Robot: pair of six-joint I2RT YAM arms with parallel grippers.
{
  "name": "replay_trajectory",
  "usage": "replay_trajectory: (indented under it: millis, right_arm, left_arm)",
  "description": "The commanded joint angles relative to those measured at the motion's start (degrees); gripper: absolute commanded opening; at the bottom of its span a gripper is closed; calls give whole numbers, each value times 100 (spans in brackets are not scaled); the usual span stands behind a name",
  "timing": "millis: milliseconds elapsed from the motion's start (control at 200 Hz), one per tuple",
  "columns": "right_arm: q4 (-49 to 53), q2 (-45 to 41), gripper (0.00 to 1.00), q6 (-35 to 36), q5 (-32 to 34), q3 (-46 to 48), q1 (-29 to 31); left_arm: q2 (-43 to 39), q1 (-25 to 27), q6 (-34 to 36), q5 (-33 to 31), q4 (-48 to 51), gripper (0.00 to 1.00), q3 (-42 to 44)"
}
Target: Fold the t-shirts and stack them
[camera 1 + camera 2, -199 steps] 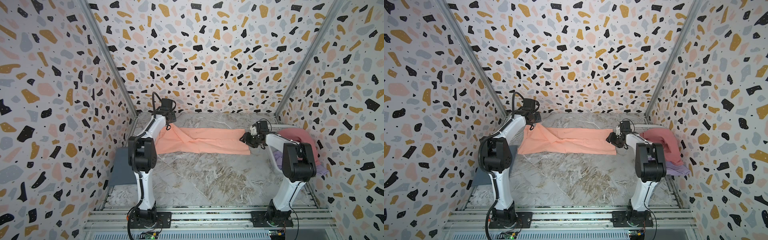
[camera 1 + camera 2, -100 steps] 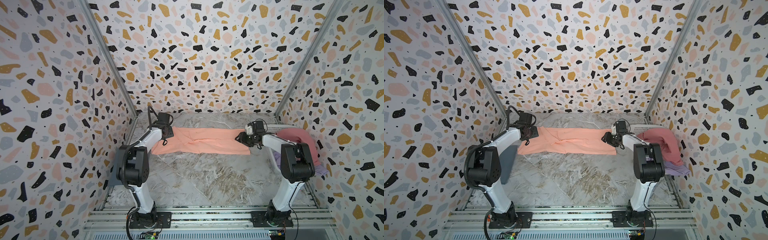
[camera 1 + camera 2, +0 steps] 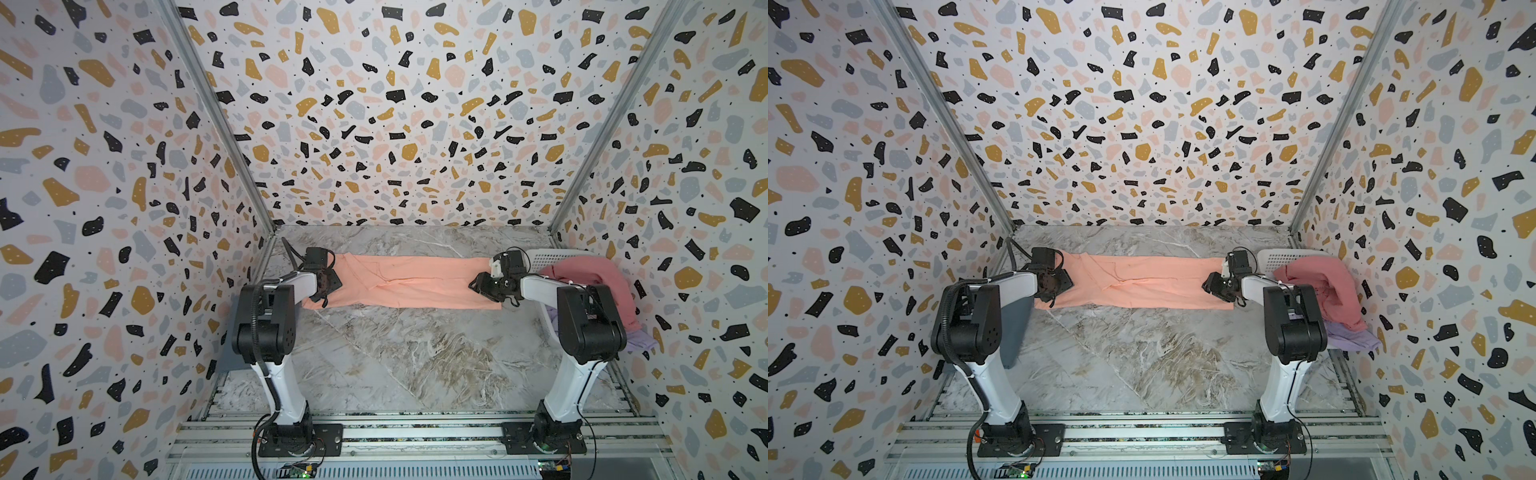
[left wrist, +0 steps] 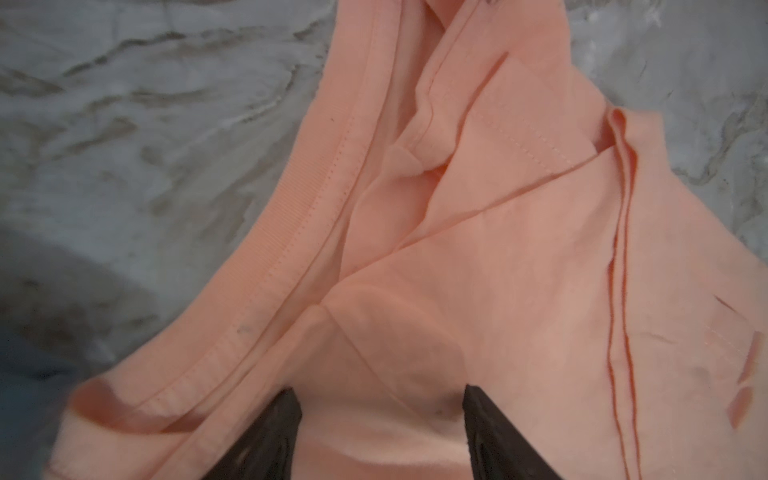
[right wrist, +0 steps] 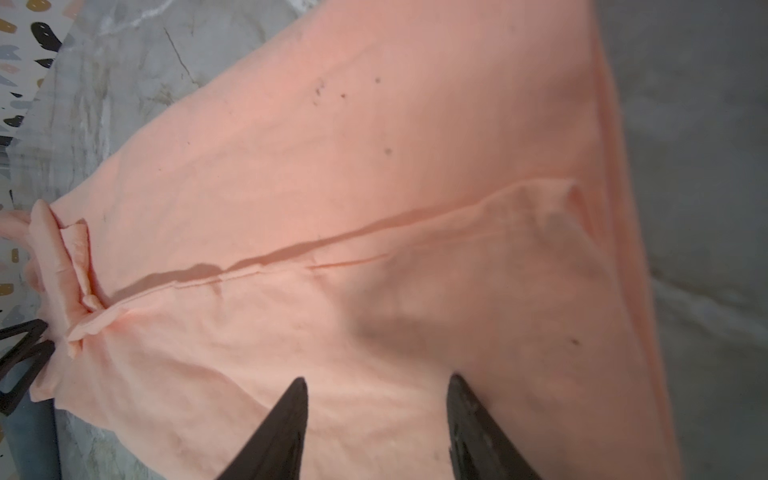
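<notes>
Both grippers point(image 3: 330, 286) point(image 3: 478, 286) at peach t-shirt point(image 3: 407, 282) ends

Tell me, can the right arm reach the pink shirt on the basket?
Probably yes. The right gripper is open and empty, and the pink shirt lies on the basket right beside that arm, with nothing between.

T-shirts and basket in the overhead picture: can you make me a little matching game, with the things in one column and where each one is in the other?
Things
1. peach-orange t-shirt
2. dusty-rose t-shirt
3. lavender t-shirt
4. white basket

Places
A. draped over the basket
B. far right of the table, by the wall
C. laid out long and flat across the far part of the table
D. peeking out from under another shirt

Pairs: 1-C, 2-A, 3-D, 4-B
</notes>
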State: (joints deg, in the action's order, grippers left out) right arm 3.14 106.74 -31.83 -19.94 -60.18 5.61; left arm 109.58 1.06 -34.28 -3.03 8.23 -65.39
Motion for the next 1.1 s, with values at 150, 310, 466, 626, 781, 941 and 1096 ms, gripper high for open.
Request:
replay_trajectory:
  millis: [150,310,466,626,781,941,1096]
  right_arm:
    - [391,-426,55,-204,342,1107,-516]
    - [476,-752,55,-294,311,1512,-465]
    - [748,-1144,55,-530,141,2041,-325]
    - [1268,-1898,54,-517,258,2433,439]
    - [2044,-3264,56,-593,605,2498,1362]
    - [2499,-4419,60,-256,1110,2021,1487]
    - [2060,-4256,63,106,1348,1655,1453]
  left_arm:
    - [169,-168,396,126,592,66,236]
    - [432,-131,347,486,478,66,-164]
    - [1319,11,577,722,757,66,-1492]
    - [2470,339,708,1085,1160,66,-3421]
    - [3221,605,638,1248,1644,66,-5129]
    - [2501,623,541,790,1594,67,-4910]
    - [1488,839,501,697,1301,68,-3643]
